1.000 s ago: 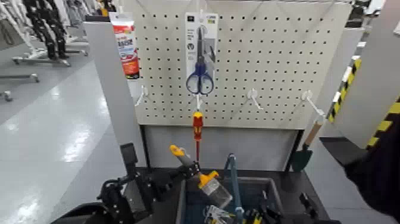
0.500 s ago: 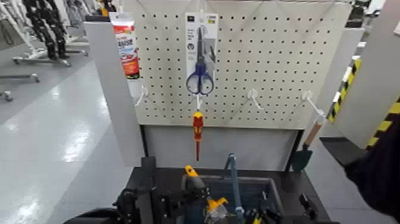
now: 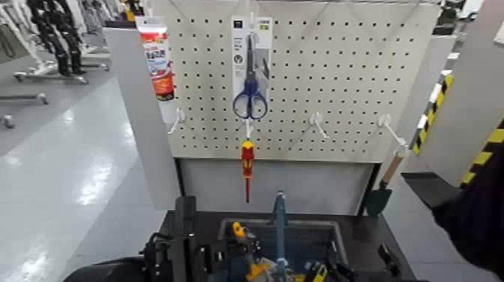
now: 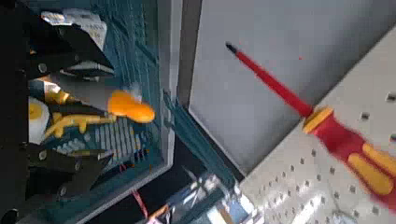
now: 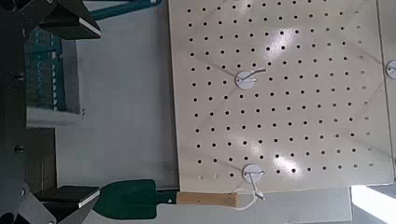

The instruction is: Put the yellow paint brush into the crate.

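The yellow paint brush (image 3: 241, 234) stands tilted inside the blue-grey crate (image 3: 330, 229), yellow handle tip up and yellow-orange collar low. My left gripper (image 3: 229, 259) is opening to let go of it at the crate's left wall. In the left wrist view the black fingers (image 4: 70, 49) flank the brush's grey-and-yellow handle (image 4: 117, 104) over the ribbed crate wall (image 4: 149, 56). The bristles are hidden. The crate's upright bar handle (image 3: 279, 225) rises just right of the brush. My right gripper (image 5: 56, 112) is open and empty, parked low at the right beside the crate (image 5: 42, 75).
A pegboard (image 3: 337, 82) stands behind the crate with packed scissors (image 3: 250, 75), a tube (image 3: 157, 56) and bare hooks (image 3: 318, 122). A red-and-yellow screwdriver (image 3: 246, 161) hangs above the crate. A green trowel (image 3: 380, 196) with a wooden handle hangs at the right.
My left gripper has carried the brush right and down, from above the crate's left edge into the crate. The brush handle has swung more upright. The right arm has not moved.
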